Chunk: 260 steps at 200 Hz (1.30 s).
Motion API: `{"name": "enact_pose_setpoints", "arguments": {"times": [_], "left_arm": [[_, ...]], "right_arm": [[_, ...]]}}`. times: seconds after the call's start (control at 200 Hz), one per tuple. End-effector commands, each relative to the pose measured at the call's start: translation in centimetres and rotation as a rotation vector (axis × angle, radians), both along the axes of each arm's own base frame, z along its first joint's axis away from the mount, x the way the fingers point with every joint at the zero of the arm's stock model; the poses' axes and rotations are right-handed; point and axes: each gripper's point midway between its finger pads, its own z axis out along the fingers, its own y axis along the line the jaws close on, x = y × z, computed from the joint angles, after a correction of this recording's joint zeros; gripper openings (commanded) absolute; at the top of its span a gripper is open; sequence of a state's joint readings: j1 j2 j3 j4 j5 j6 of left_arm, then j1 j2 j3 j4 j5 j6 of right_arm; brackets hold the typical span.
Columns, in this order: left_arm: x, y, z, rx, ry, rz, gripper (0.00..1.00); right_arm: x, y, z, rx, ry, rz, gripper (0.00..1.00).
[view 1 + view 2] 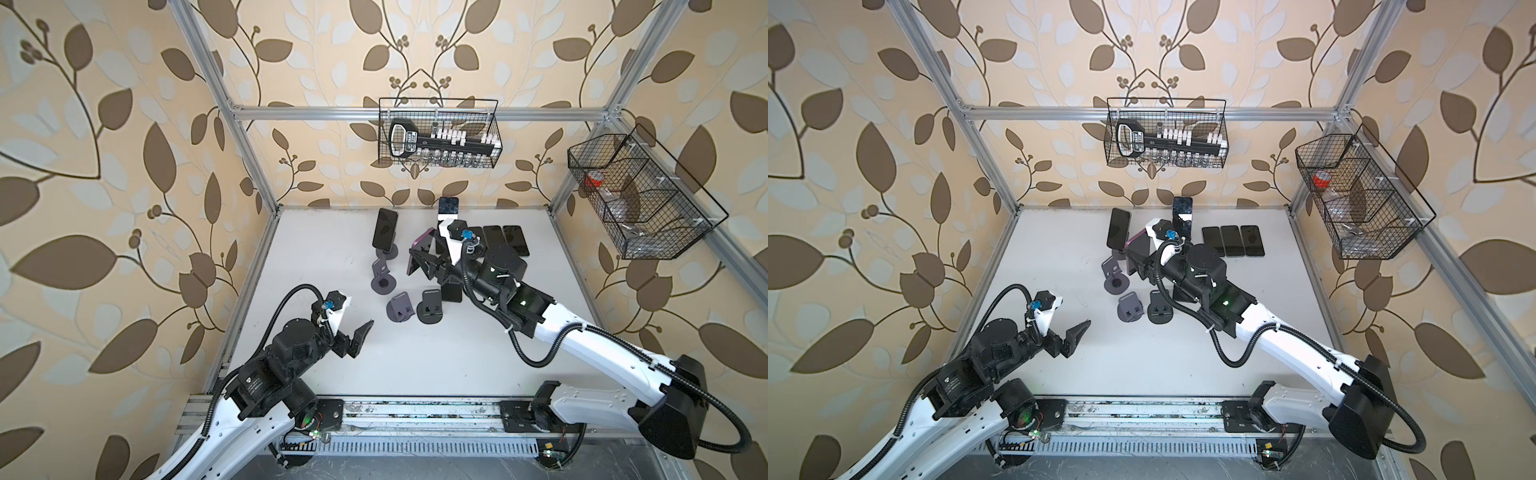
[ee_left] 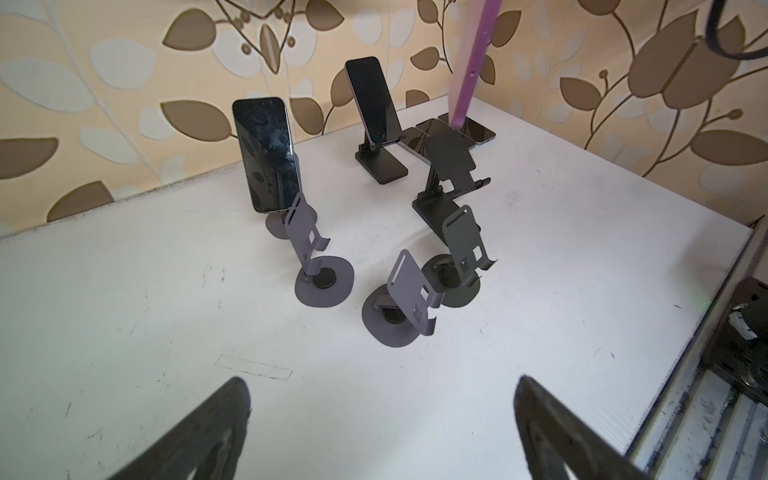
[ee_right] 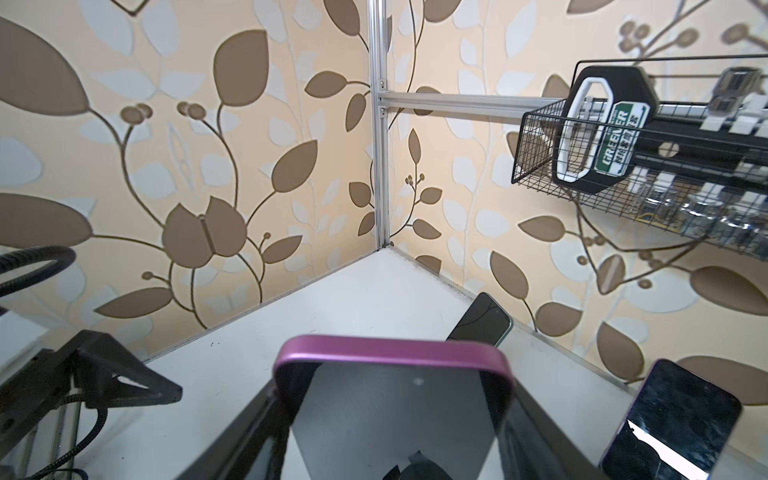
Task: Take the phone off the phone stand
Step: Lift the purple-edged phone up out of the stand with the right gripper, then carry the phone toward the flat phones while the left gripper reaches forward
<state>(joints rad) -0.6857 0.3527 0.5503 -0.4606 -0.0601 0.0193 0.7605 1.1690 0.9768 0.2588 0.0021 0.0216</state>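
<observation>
My right gripper (image 1: 424, 264) is shut on a purple-edged phone (image 1: 419, 249) across its width, holding it up over the middle of the table. In the right wrist view the phone (image 3: 390, 399) fills the space between both fingers (image 3: 249, 428). The left wrist view shows its purple edge (image 2: 473, 62) hanging upright, with the lower end just over the back plate of an empty black phone stand (image 2: 451, 166). My left gripper (image 1: 361, 336) is open over bare table at the near left, with nothing between its fingertips (image 2: 237, 399).
Two more phones stand on stands: one on a round-based stand (image 1: 384, 228), one at the back (image 1: 448, 212). Three phones lie flat at the back right (image 1: 1233, 241). Three empty round-based stands (image 1: 401, 307) sit mid-table. Wire baskets (image 1: 440, 133) (image 1: 636, 195) hang on the walls.
</observation>
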Motion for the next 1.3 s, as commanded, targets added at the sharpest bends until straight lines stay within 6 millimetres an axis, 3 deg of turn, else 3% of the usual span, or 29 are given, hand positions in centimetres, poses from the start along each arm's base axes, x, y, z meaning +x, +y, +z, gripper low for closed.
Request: {"name": "enact_pose_setpoints", "arguments": {"times": [0.0, 0.63, 0.72, 0.935, 1.295], "left_arm": [[0.8, -0.3, 3.1, -0.056, -0.073, 0.009, 0.99], [3.6, -6.2, 7.2, -0.084, -0.132, -0.164, 0.98], [3.9, -7.0, 7.7, -0.084, -0.144, -0.190, 0.98], [4.5, -8.6, 8.7, -0.106, -0.164, -0.241, 0.98], [6.2, -13.7, 11.2, -0.131, -0.243, -0.410, 0.98]], "right_arm": [[-0.9, -2.1, 1.4, 0.023, -0.036, -0.044, 0.48], [-2.6, -8.8, 0.1, -0.029, 0.032, -0.218, 0.41], [-2.8, -9.3, -0.1, -0.027, 0.047, -0.229, 0.36], [-3.0, -10.8, -0.6, -0.022, 0.083, -0.282, 0.36], [-3.2, -11.5, -1.5, -0.015, 0.160, -0.310, 0.29]]}}
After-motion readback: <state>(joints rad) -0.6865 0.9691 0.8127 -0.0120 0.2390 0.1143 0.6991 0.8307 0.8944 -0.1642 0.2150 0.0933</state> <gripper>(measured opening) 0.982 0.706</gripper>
